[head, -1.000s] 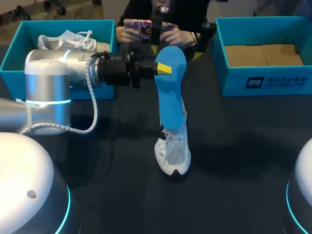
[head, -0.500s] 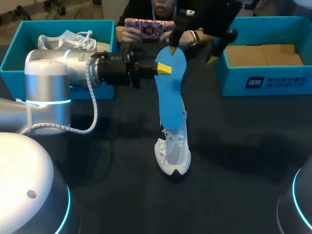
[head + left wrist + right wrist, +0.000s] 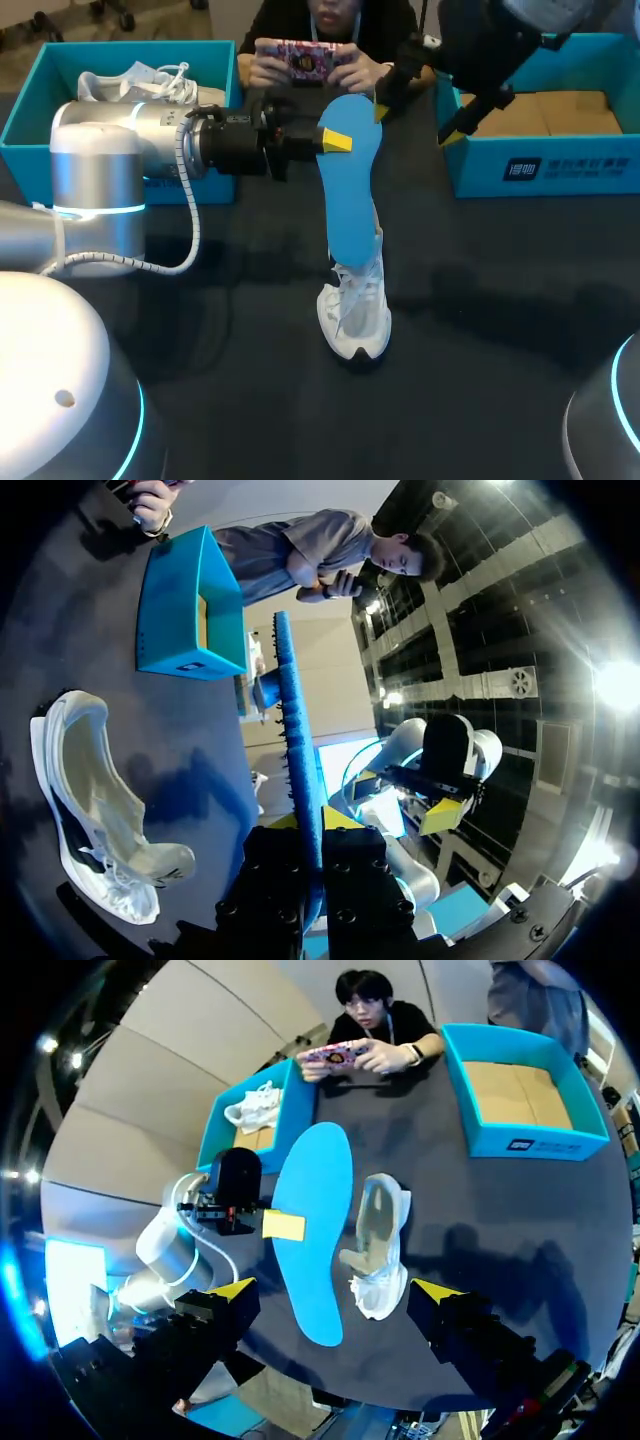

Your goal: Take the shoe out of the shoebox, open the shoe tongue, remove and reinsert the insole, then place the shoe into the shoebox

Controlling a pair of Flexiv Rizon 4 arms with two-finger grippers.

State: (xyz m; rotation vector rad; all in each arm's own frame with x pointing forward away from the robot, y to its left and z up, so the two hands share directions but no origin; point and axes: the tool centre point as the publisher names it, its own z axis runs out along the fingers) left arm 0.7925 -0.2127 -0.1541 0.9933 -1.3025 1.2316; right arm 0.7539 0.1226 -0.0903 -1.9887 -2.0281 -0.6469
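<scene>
Blue, smooth, flat insole (image 3: 350,205) clamped in left end effector (image 3: 336,141).

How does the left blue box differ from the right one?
The left box holds a white shoe; the right box holds nothing, only its brown floor shows. My left arm hides much of the left box's front wall; the right box's front wall shows its print. Both are blue and open.

The insole (image 3: 350,180) is showing a smooth, matt blue face, like foam. The shoe (image 3: 355,310) is looking like white mesh cloth. The far right shoebox (image 3: 540,165) is showing matt teal card, brown inside. The left arm (image 3: 100,150) is gleaming glossy silver above the matt surface (image 3: 250,330).
</scene>
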